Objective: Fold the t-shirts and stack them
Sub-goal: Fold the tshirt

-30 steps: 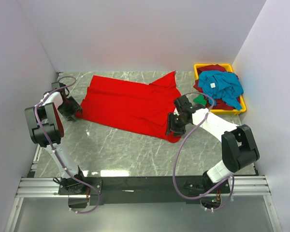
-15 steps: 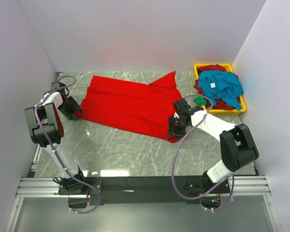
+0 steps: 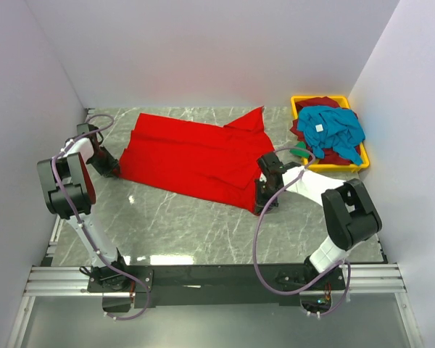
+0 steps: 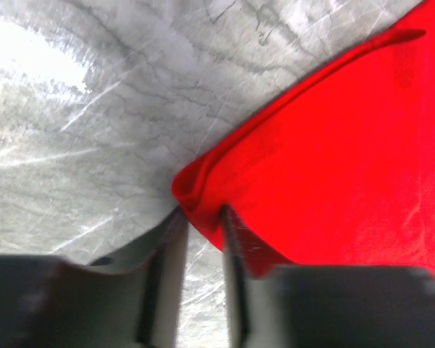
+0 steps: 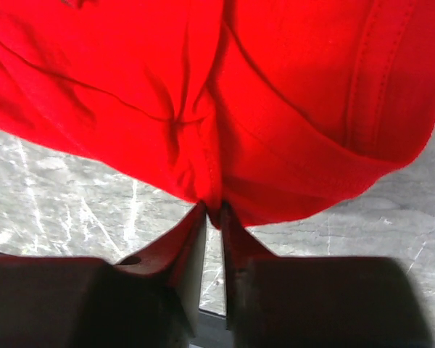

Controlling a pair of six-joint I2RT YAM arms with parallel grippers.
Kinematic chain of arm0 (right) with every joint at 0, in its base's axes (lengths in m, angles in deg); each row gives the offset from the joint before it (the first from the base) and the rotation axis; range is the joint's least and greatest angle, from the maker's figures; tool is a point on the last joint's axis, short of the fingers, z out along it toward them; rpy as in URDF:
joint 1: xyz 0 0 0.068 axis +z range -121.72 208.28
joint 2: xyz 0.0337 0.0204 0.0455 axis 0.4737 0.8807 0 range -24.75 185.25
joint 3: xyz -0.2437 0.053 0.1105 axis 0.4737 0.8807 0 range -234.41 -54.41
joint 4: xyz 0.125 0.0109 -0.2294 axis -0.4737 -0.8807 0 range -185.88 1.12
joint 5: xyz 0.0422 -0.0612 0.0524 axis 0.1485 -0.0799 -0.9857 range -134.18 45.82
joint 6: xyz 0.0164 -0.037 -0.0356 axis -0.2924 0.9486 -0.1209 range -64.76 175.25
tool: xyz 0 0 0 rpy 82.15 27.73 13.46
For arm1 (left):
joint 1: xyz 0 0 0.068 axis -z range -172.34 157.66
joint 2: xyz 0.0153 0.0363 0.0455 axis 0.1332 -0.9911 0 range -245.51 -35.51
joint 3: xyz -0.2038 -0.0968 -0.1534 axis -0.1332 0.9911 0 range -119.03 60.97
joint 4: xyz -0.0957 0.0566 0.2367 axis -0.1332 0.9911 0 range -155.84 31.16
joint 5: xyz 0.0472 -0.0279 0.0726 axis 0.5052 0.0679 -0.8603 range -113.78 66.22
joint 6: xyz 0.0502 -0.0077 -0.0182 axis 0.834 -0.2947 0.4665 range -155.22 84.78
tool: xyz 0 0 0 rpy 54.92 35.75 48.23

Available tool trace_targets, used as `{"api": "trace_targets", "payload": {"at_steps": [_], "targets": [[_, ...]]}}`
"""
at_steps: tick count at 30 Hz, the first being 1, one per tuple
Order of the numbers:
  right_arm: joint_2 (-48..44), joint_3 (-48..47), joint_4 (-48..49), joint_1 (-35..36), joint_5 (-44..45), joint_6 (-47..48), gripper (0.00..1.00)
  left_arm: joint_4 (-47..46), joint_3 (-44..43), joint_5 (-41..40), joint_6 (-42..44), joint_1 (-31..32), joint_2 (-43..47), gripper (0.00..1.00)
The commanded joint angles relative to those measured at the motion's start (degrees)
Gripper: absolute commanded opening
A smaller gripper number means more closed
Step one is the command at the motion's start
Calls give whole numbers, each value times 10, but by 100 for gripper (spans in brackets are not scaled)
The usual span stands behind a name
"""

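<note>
A large bright red t-shirt (image 3: pixel 196 156) lies spread across the marble table (image 3: pixel 174 225). My left gripper (image 3: pixel 114 171) sits at its left corner, jaws closing on a bunched fold of the red cloth (image 4: pixel 203 196). At the shirt's near right hem my right gripper (image 3: pixel 264 204) is shut on a pinch of red fabric (image 5: pixel 210 196). A teal-blue t-shirt (image 3: pixel 333 129) with a white tag lies on a dark maroon one (image 3: pixel 320 105) in the bin, with a bit of green cloth (image 3: pixel 299 150) at the bin's left edge.
A yellow plastic bin (image 3: pixel 299 100) stands at the back right corner. White walls close the table on the left, back and right. Bare marble lies in front of the red shirt, toward the arm bases.
Both grippers have closed further on the red shirt's edges. The right gripper slid a little toward the near hem; the left one stayed at the corner.
</note>
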Motion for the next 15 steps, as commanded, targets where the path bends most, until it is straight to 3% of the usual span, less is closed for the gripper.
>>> {"api": "trace_targets", "payload": {"at_steps": [1, 7, 15], "targets": [[6, -13, 4, 2, -2, 8, 16, -16, -18, 12, 3, -3, -20, 25], [3, -47, -32, 0, 19, 25, 4, -12, -29, -1, 13, -4, -30, 1], [-11, -74, -71, -8, 34, 31, 0, -13, -26, -34, 31, -12, -16, 1]]}}
